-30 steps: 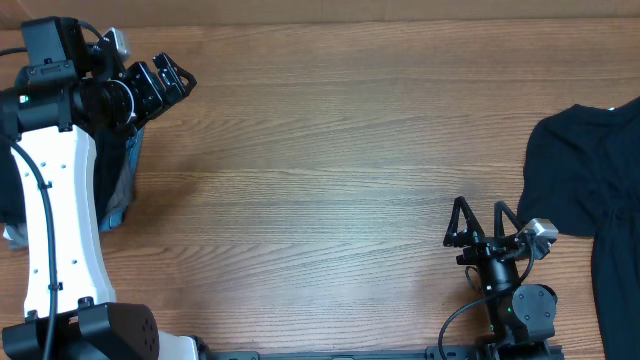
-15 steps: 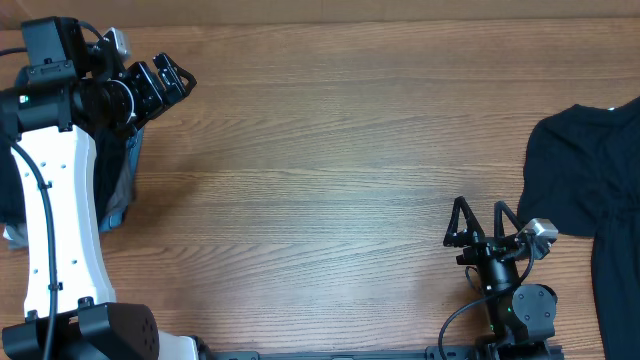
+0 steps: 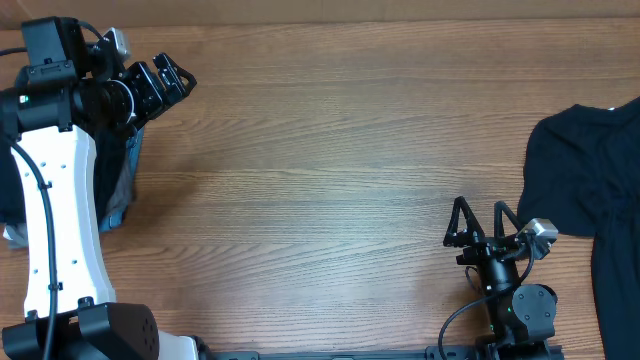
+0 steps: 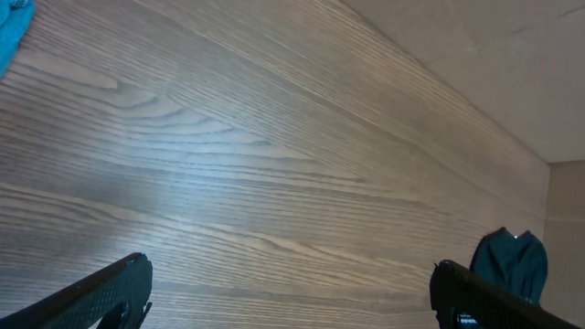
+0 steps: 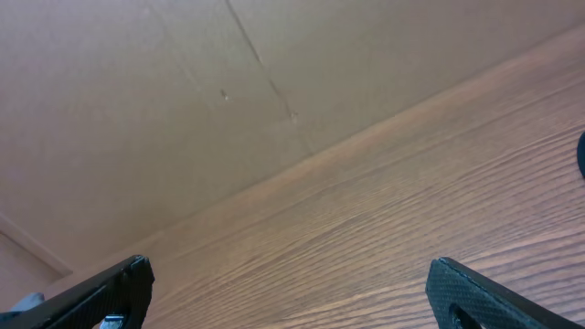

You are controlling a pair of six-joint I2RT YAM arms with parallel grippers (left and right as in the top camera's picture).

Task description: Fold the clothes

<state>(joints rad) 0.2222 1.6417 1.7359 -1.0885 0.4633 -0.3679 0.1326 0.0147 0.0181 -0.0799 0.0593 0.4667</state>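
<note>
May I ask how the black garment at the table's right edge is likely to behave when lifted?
The black garment will probably be floppy: it lies flat with soft wavy edges. It looks thin, so likely light. Part runs off frame, so it may drag.

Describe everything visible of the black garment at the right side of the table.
The black garment is soft, thin, plain cloth, lying flat but unfolded on the wooden table at its right edge, partly cut off by the frame. Nothing holds it; the open right gripper sits apart from it.
</note>
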